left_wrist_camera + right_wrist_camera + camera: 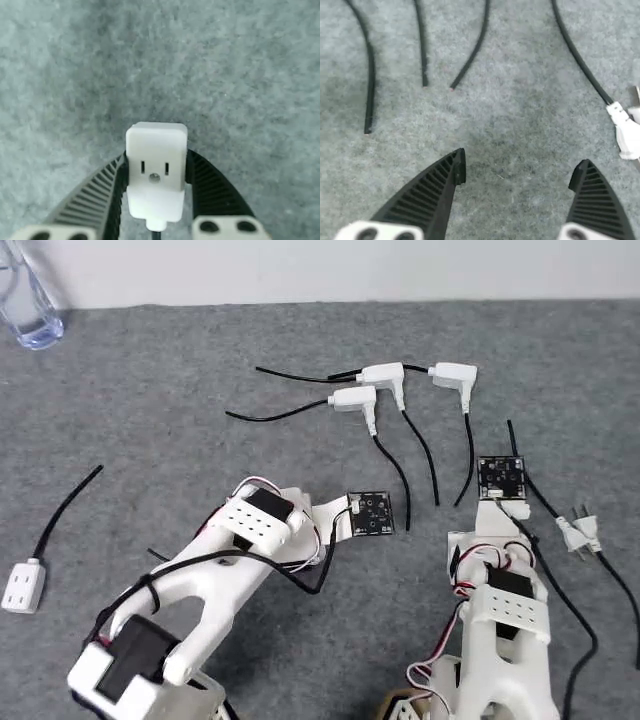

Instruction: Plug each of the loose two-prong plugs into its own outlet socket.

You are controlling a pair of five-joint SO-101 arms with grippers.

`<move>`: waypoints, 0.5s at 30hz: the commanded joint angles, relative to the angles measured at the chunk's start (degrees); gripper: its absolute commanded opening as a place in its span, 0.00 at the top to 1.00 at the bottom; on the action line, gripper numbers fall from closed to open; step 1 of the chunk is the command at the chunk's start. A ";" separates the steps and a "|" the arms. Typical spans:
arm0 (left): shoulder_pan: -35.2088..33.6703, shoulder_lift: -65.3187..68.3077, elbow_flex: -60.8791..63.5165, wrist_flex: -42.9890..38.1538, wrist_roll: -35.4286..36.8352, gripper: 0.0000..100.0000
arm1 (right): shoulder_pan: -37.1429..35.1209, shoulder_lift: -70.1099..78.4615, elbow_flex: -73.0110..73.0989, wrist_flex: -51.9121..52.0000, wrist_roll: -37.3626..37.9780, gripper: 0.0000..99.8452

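Bench (150, 440), covered in grey felt, items listed left to right:

- Clear bottle (28, 310), at the far-left corner, partly cut off by the edge
- Spare outlet socket (22, 588), white, lying at the left edge towards the near side; its black cord runs off towards the middle of the bench
- Left claw (157, 157), closed narrowly on a white outlet socket (156, 145); slotted face turned up to the wrist camera, ribbed black fingers (107, 185) pressed against both its sides, held over bare felt
- Three white angled connectors (355, 398), (382, 373), (455, 374), grouped just beside one another in the middle towards the far edge, each trailing a thin black cord towards the near side
- Loose cord ends (425, 82), lying on the felt ahead of the right claw
- Right claw (521, 162), spread wide, nothing between its fingers, over bare felt
- Two-prong plug (580, 530), white, flat on the bench near the right edge, apart from the right claw; black cord curving back towards the near edge
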 commanded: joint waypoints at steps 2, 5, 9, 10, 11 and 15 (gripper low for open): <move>0.44 0.26 -0.13 -1.05 1.05 0.97 | -1.19 -0.57 -2.73 -1.27 1.05 0.67; 0.44 0.26 -0.40 -1.41 5.19 0.88 | -1.19 -0.66 -1.67 -2.95 1.14 0.67; 0.44 0.26 -0.48 -1.49 5.63 0.78 | -1.19 -0.84 -1.49 -3.12 1.14 0.67; 0.53 0.26 -0.48 -1.49 5.63 0.78 | -1.19 -0.84 -1.49 -3.12 1.14 0.67; 0.53 0.26 -0.48 -1.41 5.63 0.78 | -1.27 -0.84 -1.49 -3.12 1.41 0.67; 0.53 0.26 -0.48 -1.14 5.63 0.79 | -2.59 -0.75 -1.32 -3.03 3.52 0.67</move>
